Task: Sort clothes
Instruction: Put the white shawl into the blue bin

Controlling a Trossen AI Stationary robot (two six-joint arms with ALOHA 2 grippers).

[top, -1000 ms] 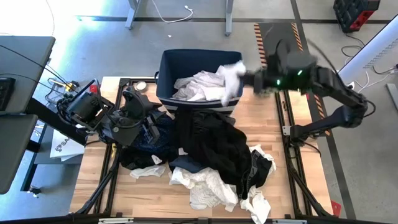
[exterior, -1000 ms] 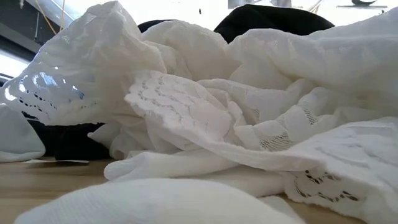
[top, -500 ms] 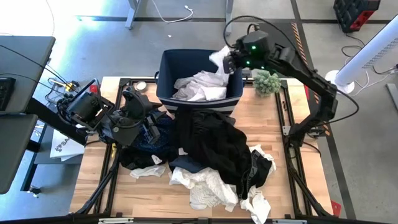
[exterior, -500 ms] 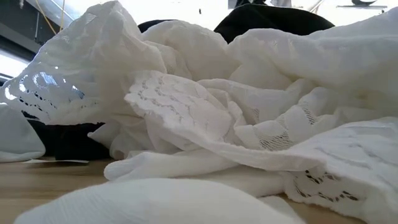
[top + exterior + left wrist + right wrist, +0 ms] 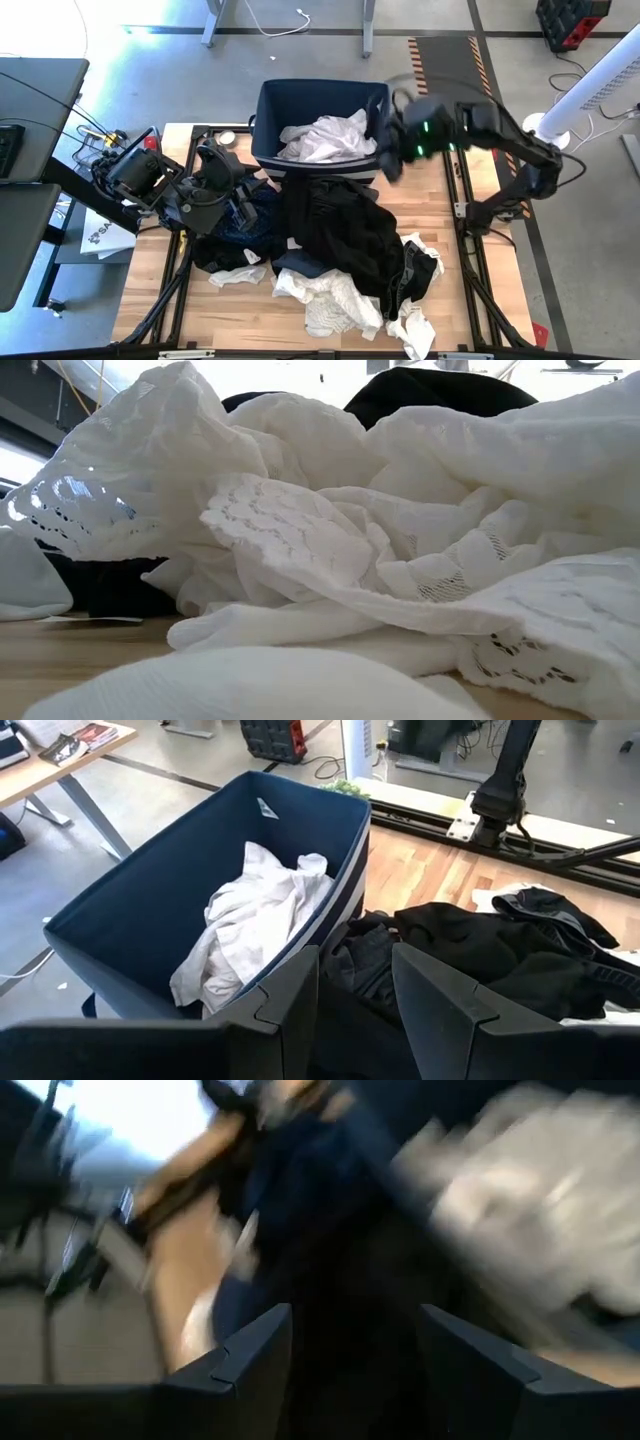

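A dark blue fabric bin (image 5: 266, 112) stands at the table's far edge with white clothes (image 5: 325, 138) inside it. A large black heap (image 5: 340, 230) covers the table's middle. A navy garment (image 5: 255, 215) lies to its left, and white lace clothes (image 5: 335, 305) lie near the front edge, filling the low view (image 5: 330, 560). My right gripper (image 5: 388, 160) hangs open and blurred beside the bin's right wall, nothing between its fingers (image 5: 355, 1370). My left gripper (image 5: 243, 208) stands open over the navy garment, facing the bin (image 5: 150, 910).
A small round object (image 5: 228, 138) lies left of the bin. Black frame rails (image 5: 462, 200) run along the table's sides. A white post (image 5: 585, 95) stands on the floor at the right. Bare wood (image 5: 430, 200) shows right of the black heap.
My right gripper carried a white garment over the bin toward its far right corner and let it go; the garment now lies in the bin. The gripper has since swung fast back toward the near edge, down beside the bin's right wall.
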